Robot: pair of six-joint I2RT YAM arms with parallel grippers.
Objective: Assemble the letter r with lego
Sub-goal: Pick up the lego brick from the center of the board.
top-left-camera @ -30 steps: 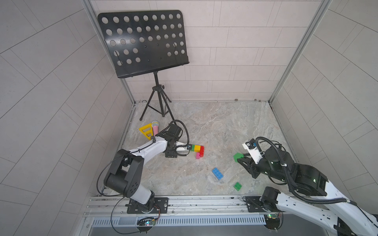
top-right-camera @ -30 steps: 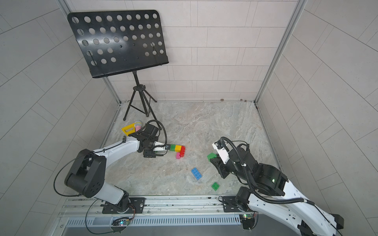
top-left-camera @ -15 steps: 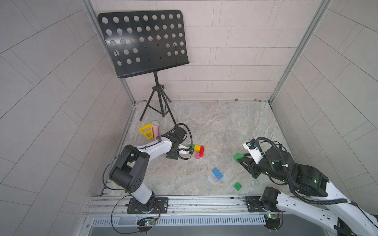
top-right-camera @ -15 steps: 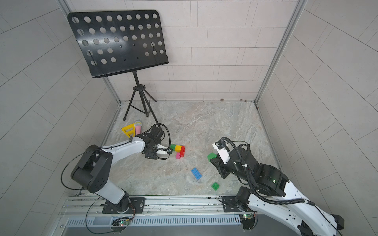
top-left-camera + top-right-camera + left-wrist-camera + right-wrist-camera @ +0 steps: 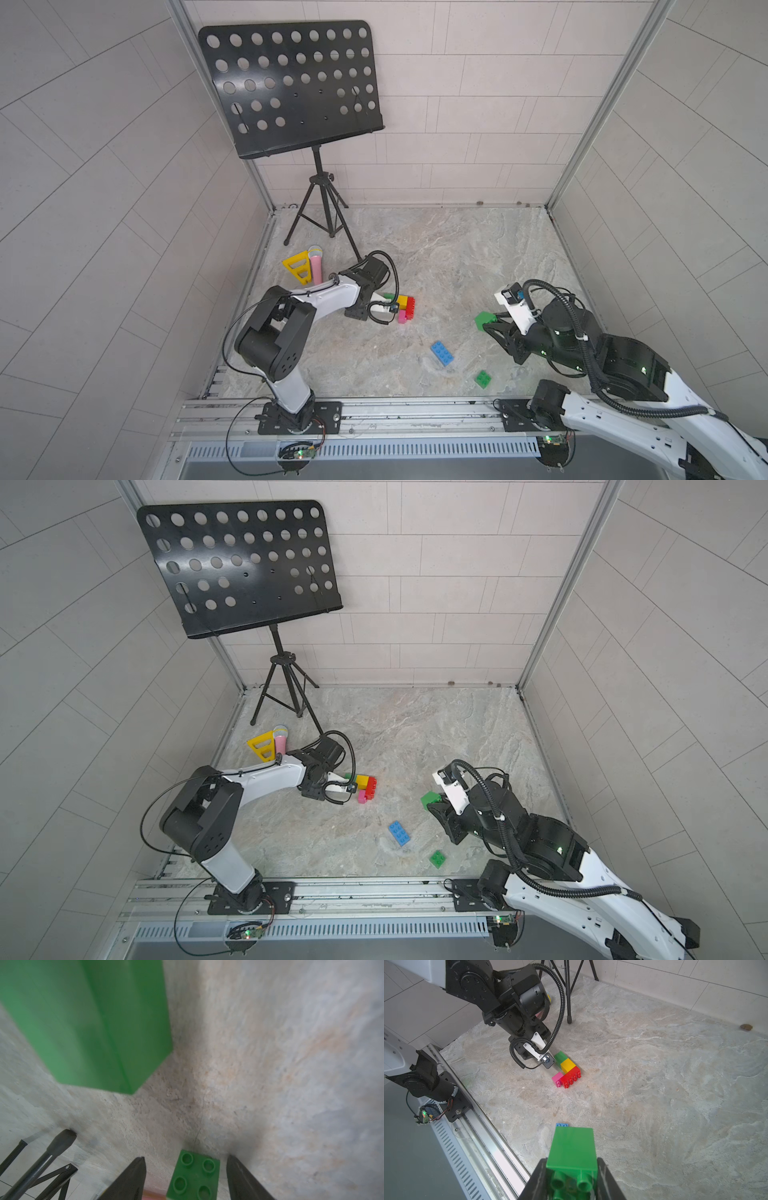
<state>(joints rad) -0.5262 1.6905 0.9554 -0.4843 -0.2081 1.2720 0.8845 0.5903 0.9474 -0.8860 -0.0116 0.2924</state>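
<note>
On the marble floor (image 5: 270,1064), near the part-built lego (image 5: 568,1065): left gripper (image 5: 186,1157), jaws apart, straddled a small green brick (image 5: 195,1174), gaps both sides. Advised: centre, then close squarely on its flat walls. Right gripper (image 5: 571,1160) clamped a second green brick (image 5: 572,1147) aloft, well apart.

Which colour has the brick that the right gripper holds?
Green: a studded plastic brick in the right gripper, clearest in the right wrist view.

You have a small brick (image 5: 195,1174) between the fingers (image 5: 135,1176) of your left hand (image 5: 185,1159), the joined bricks (image 5: 405,307) just beside it; another brick (image 5: 573,1145) sits in your right hand (image 5: 572,1160).
</note>
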